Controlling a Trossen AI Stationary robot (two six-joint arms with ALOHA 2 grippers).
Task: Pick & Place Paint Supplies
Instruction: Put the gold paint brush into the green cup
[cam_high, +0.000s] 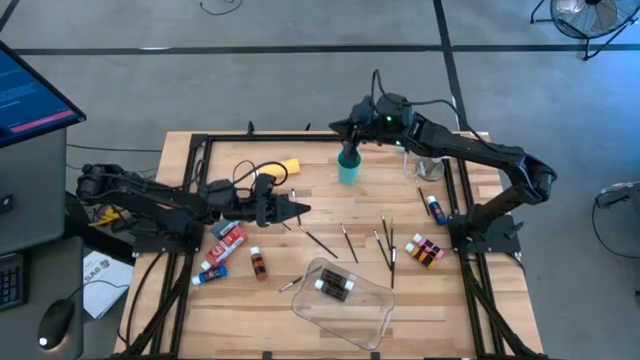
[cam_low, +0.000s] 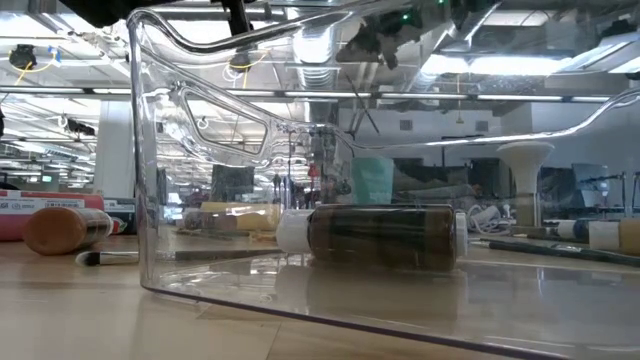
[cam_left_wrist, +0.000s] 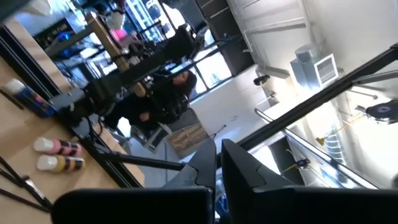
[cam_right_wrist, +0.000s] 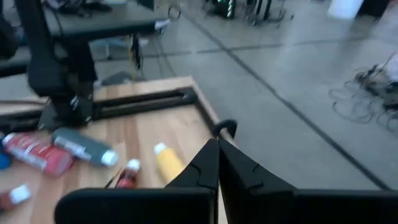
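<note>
Paint supplies lie scattered on the wooden table. Several thin brushes lie mid-table. Red, grey and blue tubes and a brown bottle lie on their sides at the left, and small bottles at the right. A yellow bottle lies toward the far edge. Two dark bottles lie on their sides inside the clear tray. My left gripper is shut with nothing in it, hovering left of the brushes. My right gripper is shut with nothing in it, above the teal cup.
A clear glass stands near the right arm at the far right, and a blue tube lies in front of it. Black frame rails run along the table's edges. The tray lies by the near edge.
</note>
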